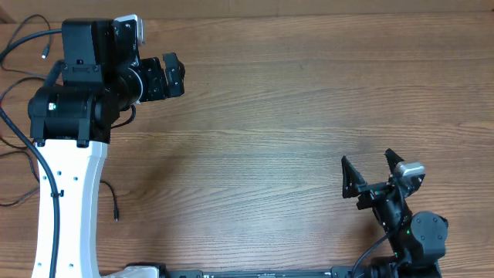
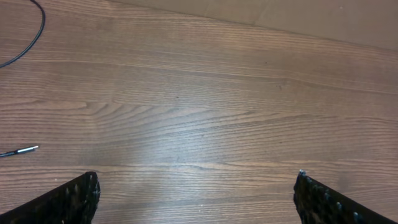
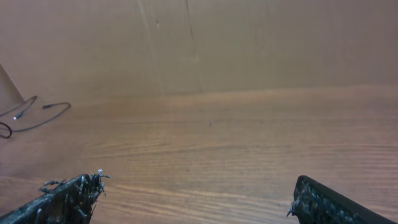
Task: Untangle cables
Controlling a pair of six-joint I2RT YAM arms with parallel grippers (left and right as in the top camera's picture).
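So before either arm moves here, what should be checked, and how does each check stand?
1. Left fingers open and empty: ok.
2. Right fingers open and empty: ok.
3. Thin black cables found: ok, loose strands lie at the left edge of the brown wooden table, around the white left arm.
4. A graspable end in sight: ok, a small silver plug tip shows in the left wrist view.
5. Strands fully apart: cannot tell, the left arm hides part of them.
6. Fingers lined up on a cable: not ok, both pairs are over bare wood, apart from every strand.
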